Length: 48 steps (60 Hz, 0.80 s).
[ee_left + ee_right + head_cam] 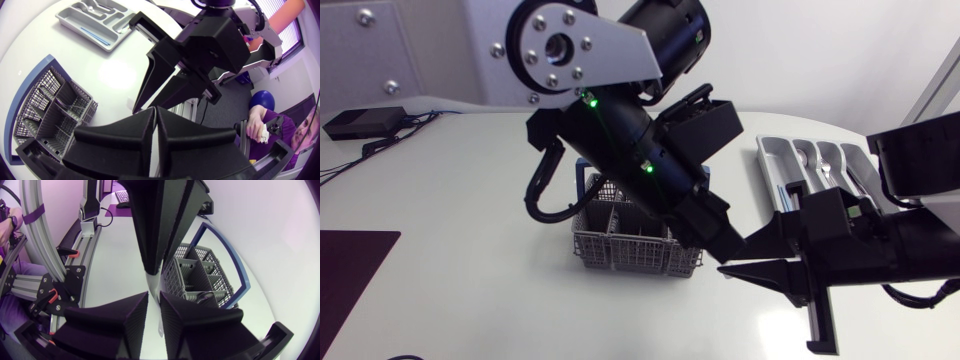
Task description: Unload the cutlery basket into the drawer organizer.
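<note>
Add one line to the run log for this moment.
left end effector shut on white utensil | right end effector open around it | basket on table | organizer holds cutlery

White glossy table [470,200]; dark mat [350,270] at left edge.
</note>
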Each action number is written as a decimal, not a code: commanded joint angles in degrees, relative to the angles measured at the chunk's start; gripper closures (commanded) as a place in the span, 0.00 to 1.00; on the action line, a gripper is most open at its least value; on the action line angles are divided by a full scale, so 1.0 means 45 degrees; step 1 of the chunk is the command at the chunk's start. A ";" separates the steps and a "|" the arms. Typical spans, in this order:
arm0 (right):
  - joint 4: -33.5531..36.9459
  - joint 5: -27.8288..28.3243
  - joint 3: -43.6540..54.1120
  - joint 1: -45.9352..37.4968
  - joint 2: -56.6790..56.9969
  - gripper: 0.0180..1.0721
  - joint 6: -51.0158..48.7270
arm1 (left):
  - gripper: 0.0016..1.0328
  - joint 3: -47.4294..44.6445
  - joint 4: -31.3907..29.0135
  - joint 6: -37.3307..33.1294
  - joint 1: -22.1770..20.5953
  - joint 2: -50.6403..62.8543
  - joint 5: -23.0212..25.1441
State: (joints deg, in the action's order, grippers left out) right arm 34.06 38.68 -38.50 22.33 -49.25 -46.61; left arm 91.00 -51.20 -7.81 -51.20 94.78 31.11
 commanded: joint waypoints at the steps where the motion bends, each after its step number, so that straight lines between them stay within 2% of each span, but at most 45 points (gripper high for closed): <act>1: -0.0050 -0.0059 0.0353 0.0195 -0.0187 0.90 0.0299 | 0.97 -0.0223 -0.0068 -0.0295 -0.0087 0.0226 0.0156; 8: 0.0008 -0.0059 0.0392 0.0214 -0.0344 0.95 0.0299 | 0.95 -0.0242 -0.0068 -0.0295 -0.0048 0.0226 0.0176; 16: 0.0086 -0.0059 0.0548 0.0214 -0.0324 0.95 0.0280 | 0.76 -0.0125 -0.0068 -0.0197 0.0050 0.0207 0.0176; 21: 0.0126 -0.0138 0.0685 0.0195 -0.0324 0.95 0.0241 | 0.61 0.0031 -0.0048 -0.0178 0.0128 0.0187 0.0176; 28: 0.0360 -0.0216 0.0919 -0.0137 -0.0265 0.95 -0.0150 | 0.48 0.0246 0.0011 -0.0080 0.0421 0.0129 0.0176; 37: 0.0809 -0.0216 0.1329 -0.1797 -0.0207 0.95 -0.1498 | 0.48 0.0363 0.0499 0.0311 0.1026 0.0011 0.0059; 40: 0.0868 -0.0216 0.1505 -0.2774 -0.0226 0.95 -0.2240 | 0.48 0.0402 0.0577 0.0428 0.1124 0.0011 -0.0352; 42: 0.0985 -0.0216 0.1603 -0.3770 -0.0363 0.95 -0.3002 | 0.48 0.0324 0.0714 0.0428 0.1124 0.0011 -0.1328; 45: 0.1180 -0.0177 0.1603 -0.4708 -0.0558 0.95 -0.3802 | 0.48 0.0207 0.0831 0.0428 0.1046 0.0011 -0.1816; 48: 0.1356 -0.0099 0.1622 -0.5958 -0.0715 0.95 -0.4740 | 0.48 0.0051 0.1026 0.0447 0.0909 0.0031 -0.2754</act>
State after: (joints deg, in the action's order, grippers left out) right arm 39.05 37.78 -32.62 0.54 -51.18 -61.28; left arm 91.33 -47.44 -7.05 -46.44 94.94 21.26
